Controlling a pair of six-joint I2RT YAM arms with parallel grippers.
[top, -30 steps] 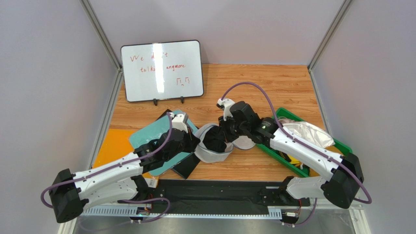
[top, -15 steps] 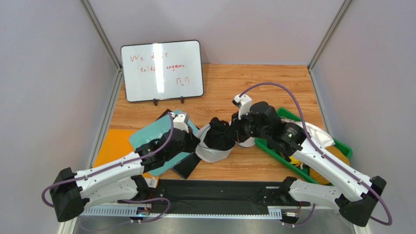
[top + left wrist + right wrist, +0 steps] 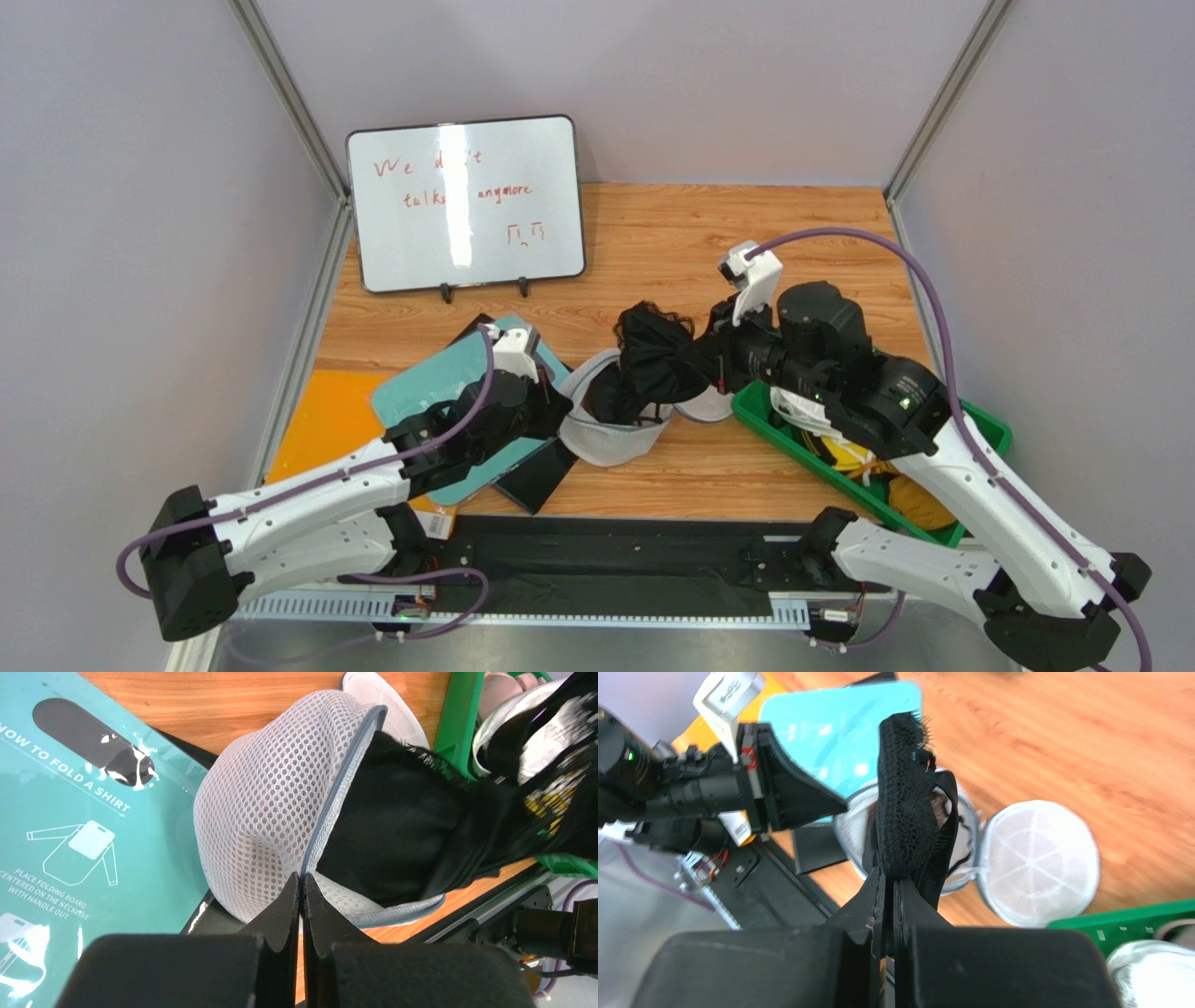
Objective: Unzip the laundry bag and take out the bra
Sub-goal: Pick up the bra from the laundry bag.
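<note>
Right gripper (image 3: pixel 887 876), clamped on a black lace garment (image 3: pixel 903 805), holds it stretched up out of the unzipped laundry bag (image 3: pixel 270 805) while the left gripper (image 3: pixel 302 880) pinches the bag's zip rim — the removal step, though pinkish fabric shows behind it in the bag — so next, draw the garment clear of the bag and check inside.

White mesh laundry bag (image 3: pixel 267 812) w/ grey-blue rim (image 3: pixel 349 770); black lace garment (image 3: pixel 906 812); green bin (image 3: pixel 457 714).

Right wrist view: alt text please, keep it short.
The right gripper is shut on a black lace garment, holding it above the open laundry bag. The bag's round mesh lid lies flat on the wooden table to the right, and the left gripper sits at the bag's left edge.
</note>
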